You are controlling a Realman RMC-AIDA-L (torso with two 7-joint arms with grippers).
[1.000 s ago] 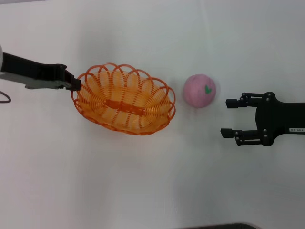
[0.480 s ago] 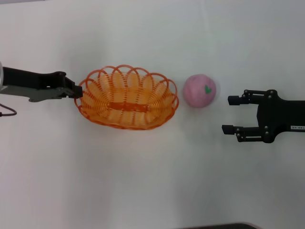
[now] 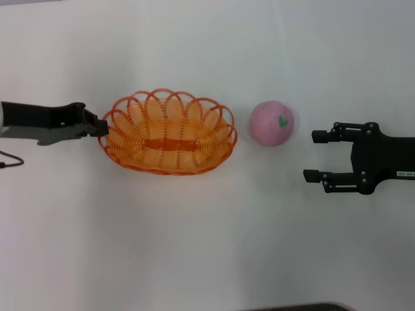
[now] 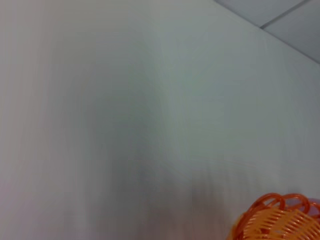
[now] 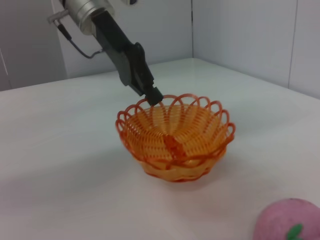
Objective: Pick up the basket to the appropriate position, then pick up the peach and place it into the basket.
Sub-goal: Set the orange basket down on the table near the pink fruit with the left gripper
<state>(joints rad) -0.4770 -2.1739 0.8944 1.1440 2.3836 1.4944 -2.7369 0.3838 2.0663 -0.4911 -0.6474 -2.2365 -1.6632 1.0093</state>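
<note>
Right end effector (image 3: 311, 156) sits at the right edge of the head view, level with mid-frame, its 2 fingers spread wide with nothing between them; its arm runs off the right border. Just up and left of those fingers, apart from them, the peach (image 3: 272, 123) rests on the white desk (image 3: 194, 246), green leaf mark facing up. In the right wrist view only the peach's top (image 5: 290, 220) pokes in at the lower right corner, the rest cut off.

Center-left of the head view, the basket (image 3: 167, 133) lies flat on the desk, a small gap separating it from the peach. Left end effector (image 3: 100, 126) meets the basket's left rim, fingers pinched onto a loop there; the right wrist view shows that tip (image 5: 152, 96) clamped at the basket's (image 5: 175, 137) far rim. The left wrist view catches only a scrap of the basket (image 4: 280, 220) at the lower right.
</note>
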